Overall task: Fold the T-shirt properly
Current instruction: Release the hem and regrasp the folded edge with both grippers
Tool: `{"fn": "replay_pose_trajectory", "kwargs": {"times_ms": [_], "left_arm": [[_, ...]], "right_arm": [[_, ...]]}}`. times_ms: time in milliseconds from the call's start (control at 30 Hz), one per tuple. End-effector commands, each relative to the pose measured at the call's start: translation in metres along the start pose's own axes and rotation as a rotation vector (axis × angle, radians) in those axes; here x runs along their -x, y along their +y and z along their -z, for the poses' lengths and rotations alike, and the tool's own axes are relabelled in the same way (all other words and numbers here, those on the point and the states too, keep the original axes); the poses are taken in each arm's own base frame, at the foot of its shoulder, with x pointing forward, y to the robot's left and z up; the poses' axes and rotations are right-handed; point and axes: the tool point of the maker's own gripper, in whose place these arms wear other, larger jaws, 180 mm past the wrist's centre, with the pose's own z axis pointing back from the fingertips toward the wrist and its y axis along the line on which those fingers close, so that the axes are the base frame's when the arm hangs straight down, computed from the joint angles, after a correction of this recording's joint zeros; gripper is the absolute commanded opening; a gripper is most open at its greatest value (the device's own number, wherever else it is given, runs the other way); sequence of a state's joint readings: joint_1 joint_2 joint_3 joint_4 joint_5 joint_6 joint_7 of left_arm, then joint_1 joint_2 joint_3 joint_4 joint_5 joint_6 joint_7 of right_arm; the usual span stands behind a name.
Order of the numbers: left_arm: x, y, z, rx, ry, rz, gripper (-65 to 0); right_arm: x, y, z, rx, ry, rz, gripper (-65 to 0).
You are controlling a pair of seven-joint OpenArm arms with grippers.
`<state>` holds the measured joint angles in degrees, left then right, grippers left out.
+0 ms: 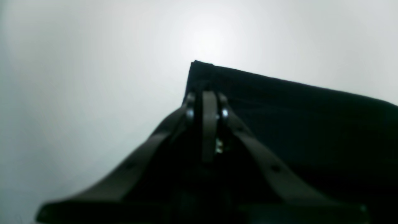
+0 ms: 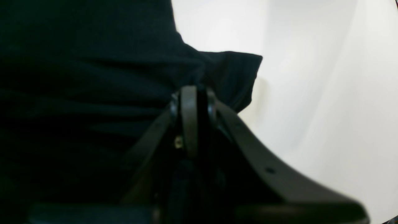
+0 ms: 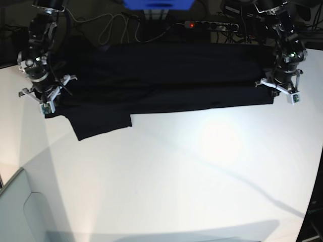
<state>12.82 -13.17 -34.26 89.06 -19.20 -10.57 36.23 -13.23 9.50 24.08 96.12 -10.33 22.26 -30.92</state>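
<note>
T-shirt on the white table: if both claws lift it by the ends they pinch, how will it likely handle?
Probably floppy: the T-shirt lies creased, its sleeve spilling beside the right claw. The span toward the left claw would likely sag. The wide cloth may drag across the table.

The right gripper [image 2: 192, 93] reaches up from the bottom of the frame with its jaws closed together, pinching a fold of the black T-shirt [image 2: 87, 87]. The dark cloth fills the left half of the view and bunches where it is gripped. A short flap of it sticks out to the right, over the white table [image 2: 326, 93].
</note>
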Motion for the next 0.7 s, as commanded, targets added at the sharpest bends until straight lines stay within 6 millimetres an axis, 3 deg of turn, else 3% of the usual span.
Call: {"fn": "replay_pose_trajectory", "kwargs": {"times_ms": [0, 100, 200, 300, 400, 467, 567, 667], "left_arm": [[-0.013, 0.004, -0.002, -0.007, -0.041, 0.009, -65.0], [-0.012, 0.004, -0.002, -0.01, -0.032, 0.006, -65.0], [-0.012, 0.004, -0.003, -0.01, -0.032, 0.007, -64.2], [-0.011, 0.004, -0.003, -0.012, -0.032, 0.007, -50.3], [-0.013, 0.004, -0.004, -0.011, -0.036, 0.01, -37.4], [-0.009, 0.005, -0.006, -0.012, -0.031, 0.013, -33.2], [-0.011, 0.004, -0.006, -0.01, -0.038, 0.017, -34.1], [-0.01, 0.004, -0.007, -0.01, -0.035, 0.018, -34.1]], "right_arm": [[-0.01, -0.009, -0.003, 0.021, -0.026, -0.013, -60.7], [-0.004, -0.011, -0.003, 0.026, 0.022, -0.01, -47.0], [-0.014, -0.015, -0.008, 0.039, -0.003, -0.022, -31.5], [-0.034, -0.016, -0.021, 0.062, -0.062, -0.047, -21.4], [-0.053, -0.018, -0.033, 0.084, -0.114, -0.072, -19.2], [-0.064, -0.016, -0.036, 0.084, -0.144, -0.069, -19.1], [-0.087, -0.013, -0.029, 0.058, -0.199, -0.019, -19.1], [-0.099, 0.003, -0.004, -0.032, -0.174, -0.012, -19.1]]}}
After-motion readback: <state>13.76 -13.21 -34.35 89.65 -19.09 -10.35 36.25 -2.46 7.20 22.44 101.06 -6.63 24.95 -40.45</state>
